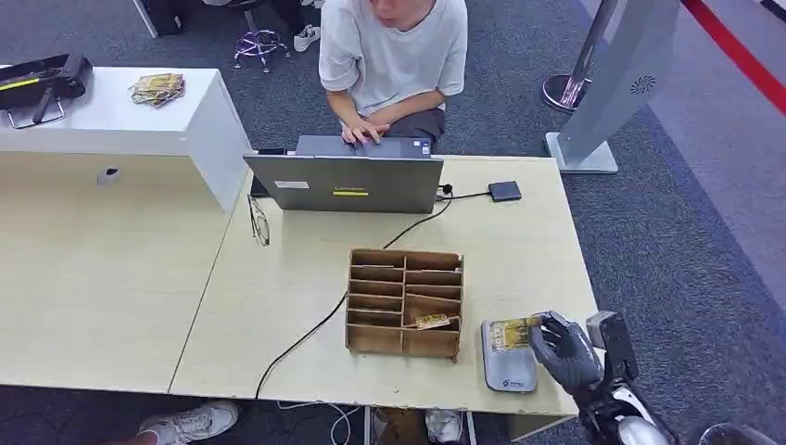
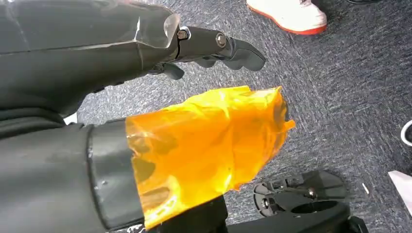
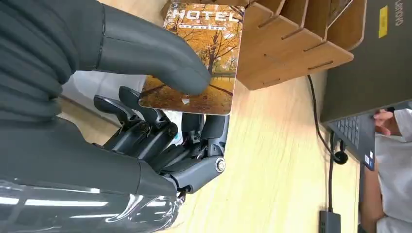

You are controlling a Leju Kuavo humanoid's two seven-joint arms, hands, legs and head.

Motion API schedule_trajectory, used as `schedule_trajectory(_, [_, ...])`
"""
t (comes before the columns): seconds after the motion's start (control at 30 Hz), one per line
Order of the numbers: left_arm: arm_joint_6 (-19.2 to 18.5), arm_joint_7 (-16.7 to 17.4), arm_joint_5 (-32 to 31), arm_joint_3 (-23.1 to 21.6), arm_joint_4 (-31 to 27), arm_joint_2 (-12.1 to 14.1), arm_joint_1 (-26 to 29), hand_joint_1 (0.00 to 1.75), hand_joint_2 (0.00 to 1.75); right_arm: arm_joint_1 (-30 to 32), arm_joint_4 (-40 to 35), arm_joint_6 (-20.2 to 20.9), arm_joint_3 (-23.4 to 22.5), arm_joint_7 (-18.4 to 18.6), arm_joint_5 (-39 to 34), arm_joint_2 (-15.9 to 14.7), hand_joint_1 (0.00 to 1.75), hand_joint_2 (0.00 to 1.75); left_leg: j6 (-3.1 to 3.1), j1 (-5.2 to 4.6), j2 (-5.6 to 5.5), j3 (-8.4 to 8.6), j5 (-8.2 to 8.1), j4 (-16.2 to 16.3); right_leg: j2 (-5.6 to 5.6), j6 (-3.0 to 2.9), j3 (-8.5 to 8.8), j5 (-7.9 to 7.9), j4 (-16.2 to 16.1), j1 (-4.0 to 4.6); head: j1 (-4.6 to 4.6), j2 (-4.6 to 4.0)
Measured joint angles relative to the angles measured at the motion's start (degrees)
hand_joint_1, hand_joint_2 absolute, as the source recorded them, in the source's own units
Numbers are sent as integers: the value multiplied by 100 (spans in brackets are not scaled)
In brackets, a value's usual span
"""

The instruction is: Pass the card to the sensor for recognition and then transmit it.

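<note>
My right hand [image 1: 563, 350] holds a hotel card [image 1: 513, 333] with an autumn-tree picture just above the grey card sensor [image 1: 509, 368] near the desk's front right edge. In the right wrist view the thumb [image 3: 155, 56] presses the card [image 3: 206, 53] from one side while the darker fingers [image 3: 160, 131] sit under it. My left hand [image 2: 214, 46] hangs over the carpet with its thumb wrapped in orange film [image 2: 209, 145]; it holds nothing and its fingers look loosely curled.
A wooden slotted card rack [image 1: 405, 301] with another card [image 1: 432, 322] in it stands just left of the sensor. Behind it are a laptop [image 1: 345, 181], a black cable [image 1: 315, 329] and a seated person [image 1: 394, 56]. Glasses [image 1: 259, 221] lie left of the laptop.
</note>
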Motion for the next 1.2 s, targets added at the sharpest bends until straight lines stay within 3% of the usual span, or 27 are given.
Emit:
schedule_trajectory(0.67, [0, 0, 7, 2, 0, 0, 0, 0, 0, 6, -129, -286, -26, 72, 912, -232, 175, 175, 0, 0, 0, 0, 0, 0, 0, 0, 0, 0, 0, 0, 0, 0])
schedule_trajectory(1.2, [-2, 0, -15, 2, 0, 0, 0, 0, 0, 10, -44, -442, 402, 199, 1552, -332, 175, 175, 1, 0, 0, 0, 0, 0, 0, 0, 0, 0, 0, 0, 0, 0])
